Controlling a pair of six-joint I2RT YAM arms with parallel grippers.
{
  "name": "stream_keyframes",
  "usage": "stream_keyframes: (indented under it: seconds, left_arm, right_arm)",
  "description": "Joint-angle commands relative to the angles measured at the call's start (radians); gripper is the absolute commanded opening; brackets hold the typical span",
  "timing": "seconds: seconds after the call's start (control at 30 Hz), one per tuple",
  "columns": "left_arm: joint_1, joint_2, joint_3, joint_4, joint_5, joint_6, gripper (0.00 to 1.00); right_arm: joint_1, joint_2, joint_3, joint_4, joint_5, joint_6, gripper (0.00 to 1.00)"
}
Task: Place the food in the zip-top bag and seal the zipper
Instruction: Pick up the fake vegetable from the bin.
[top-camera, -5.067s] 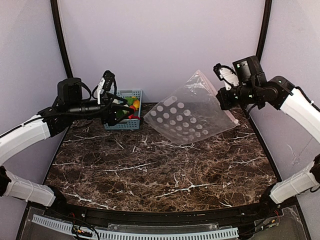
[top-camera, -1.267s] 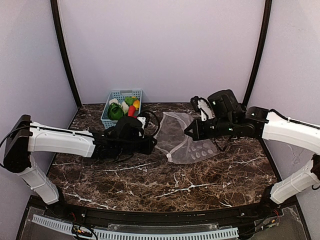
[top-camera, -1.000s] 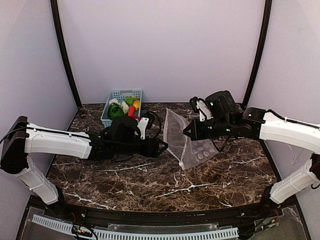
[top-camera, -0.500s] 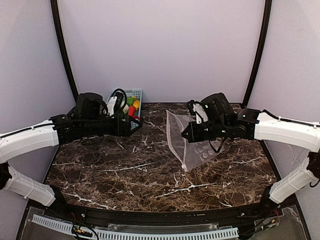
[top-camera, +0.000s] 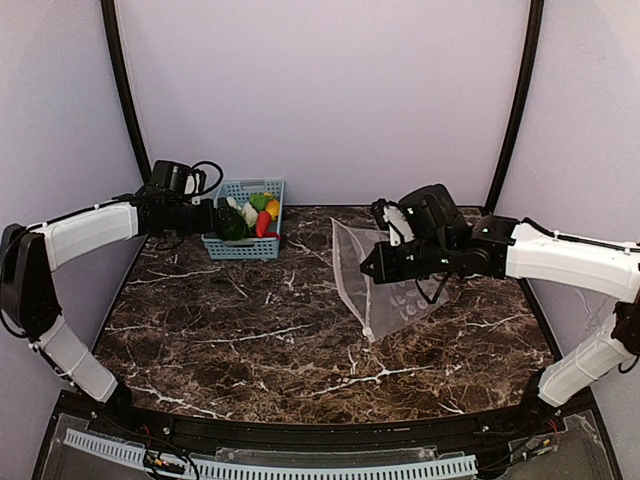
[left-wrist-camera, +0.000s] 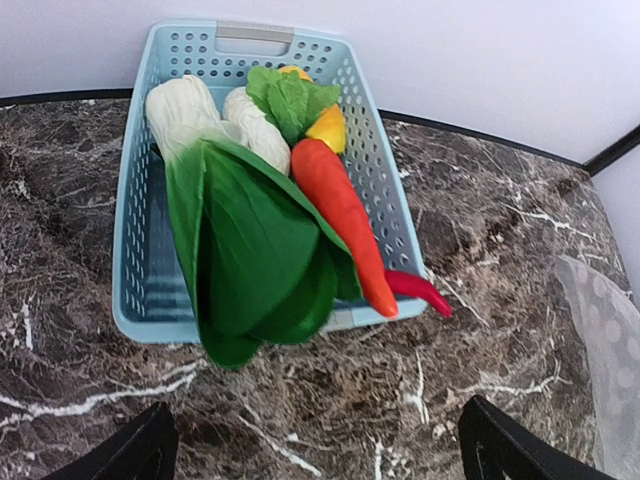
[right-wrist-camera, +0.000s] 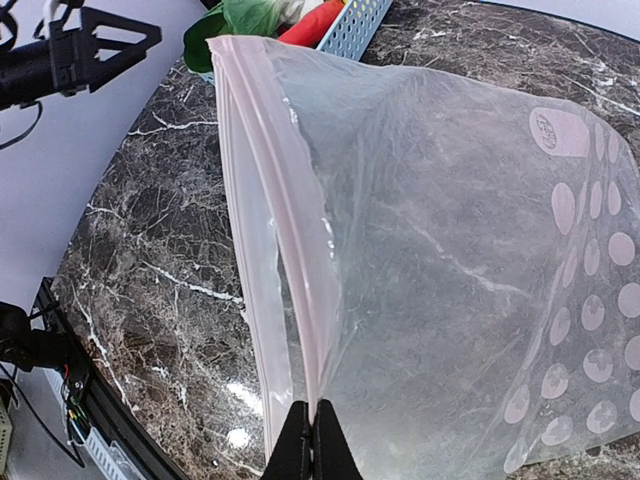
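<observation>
The zip-top bag (top-camera: 388, 285) is clear, floppy film printed with pale round dots. It stands to the right of the basket (left-wrist-camera: 135, 250) and well apart from it, with its lower part crumpled on the dark, white-veined marble table (top-camera: 300, 350). Its zipper (right-wrist-camera: 285, 250), a thin pinkish strip, runs up the edge that faces the basket, and the right gripper (right-wrist-camera: 310, 447) has its fingers pressed together on that strip, holding the bag up. The food lies heaped in the light-blue lattice basket: a soft green leafy one (left-wrist-camera: 250, 250), a long red-orange one (left-wrist-camera: 340, 220), a yellow one (left-wrist-camera: 328, 125) half under leaves, and a white one (left-wrist-camera: 180, 110). A small red pepper (left-wrist-camera: 420, 290) pokes over the rim on the bag's side. The left gripper (left-wrist-camera: 318, 452) hangs over the basket's near end, fingers spread wide and holding nothing. The basket sits against the back wall, with bare marble between it and the bag.
</observation>
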Motion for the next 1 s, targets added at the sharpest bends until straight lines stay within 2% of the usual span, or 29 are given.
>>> stream_keyframes:
  seconds: [0.0, 0.23, 0.43, 0.67, 0.97]
  left_arm:
    - [0.049, 0.122, 0.105, 0.039, 0.043, -0.006, 0.99]
    - [0.070, 0.305, 0.283, 0.025, 0.048, -0.012, 0.99]
    - [0.075, 0.412, 0.365, -0.014, 0.010, -0.012, 0.99]
    - [0.074, 0.447, 0.366, -0.029, -0.037, 0.006, 0.99]
    - [0.075, 0.466, 0.360, -0.052, -0.029, 0.016, 0.99]
  right_arm:
    - [0.006, 0.016, 0.036, 0.048, -0.013, -0.010, 0.00]
    - [0.006, 0.035, 0.050, 0.056, -0.045, -0.019, 0.00]
    - [0.006, 0.047, 0.072, 0.058, -0.059, -0.028, 0.00]
    - [0.006, 0.060, 0.084, 0.059, -0.067, -0.034, 0.00]
    - [0.006, 0.060, 0.074, 0.070, -0.077, -0.031, 0.00]
